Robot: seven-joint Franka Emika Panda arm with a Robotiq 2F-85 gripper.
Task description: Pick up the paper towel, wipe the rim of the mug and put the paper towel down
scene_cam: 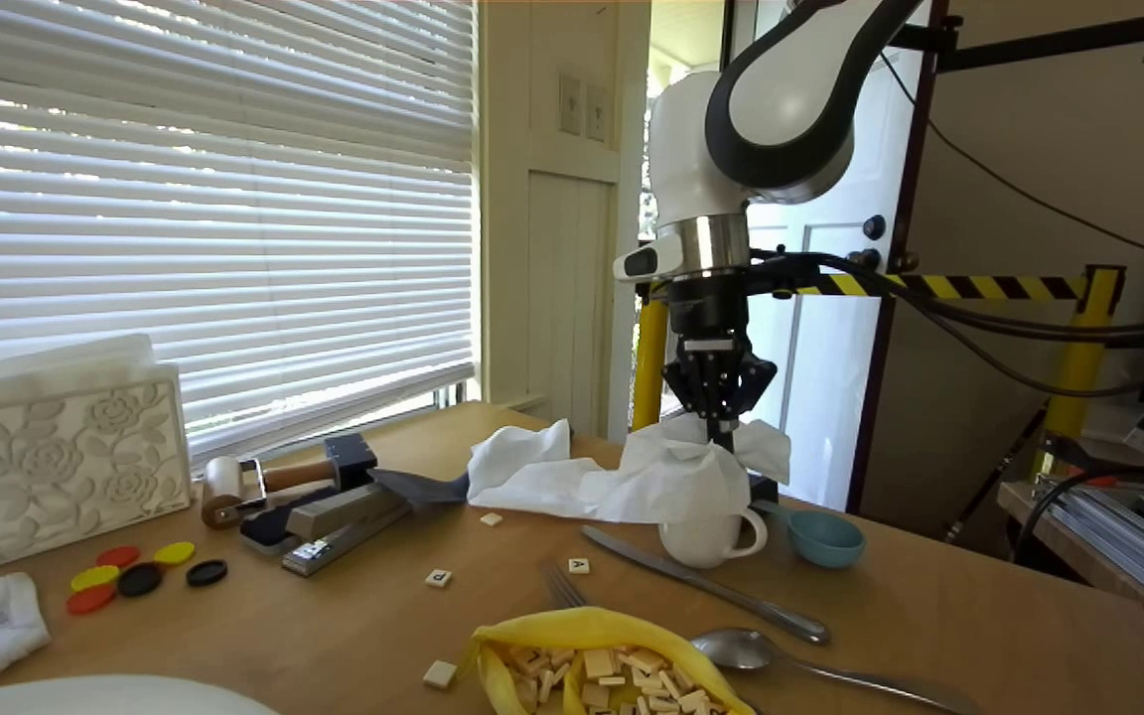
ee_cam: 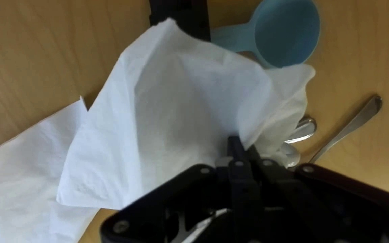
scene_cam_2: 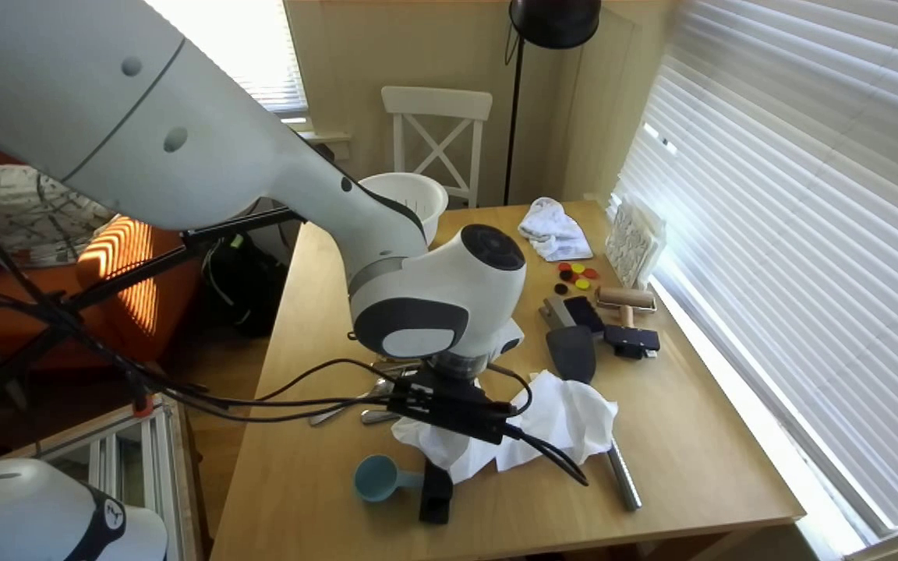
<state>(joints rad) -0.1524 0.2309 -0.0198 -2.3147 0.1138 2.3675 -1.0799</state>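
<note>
Down the side in both exterior views, white window blinds (scene_cam: 205, 218). Next to them, a wooden table (scene_cam: 1009, 616), under a scatter of household things. Over the table, a white robot arm (scene_cam: 686, 149), bent down.

Next in size, the paper towel (scene_cam: 622, 487) — white, creased, loosely bunched. Gathered at one end into the black gripper (scene_cam: 721, 442), spread at the other end beside a dark spatula (scene_cam_2: 571, 354). Clenched, by the wrist view, with jaws together on a fold of the paper.

By the blinds, an upright whitish block (scene_cam: 75, 457) with carved flowers. At the bottom of an exterior view, a yellow dish (scene_cam: 572, 626) in the shape of a banana peel.

Below the grasped end of the towel, the white mug (scene_cam: 693, 544), upright on the table, with loop handle toward a small blue bowl (scene_cam: 827, 541). Rim hidden by the paper — impossible to say about contact.

In front of the mug, slantwise, a knife (scene_cam: 706, 583); then a spoon (scene_cam: 746, 649), near the dish, and a fork (scene_cam: 564, 586), partly behind the dish. Smaller again, red, yellow and black discs (scene_cam: 140, 580), near the block. Smallest, letter tiles (scene_cam: 438, 577): mostly heaped in the dish, a few loose on the wood.
</note>
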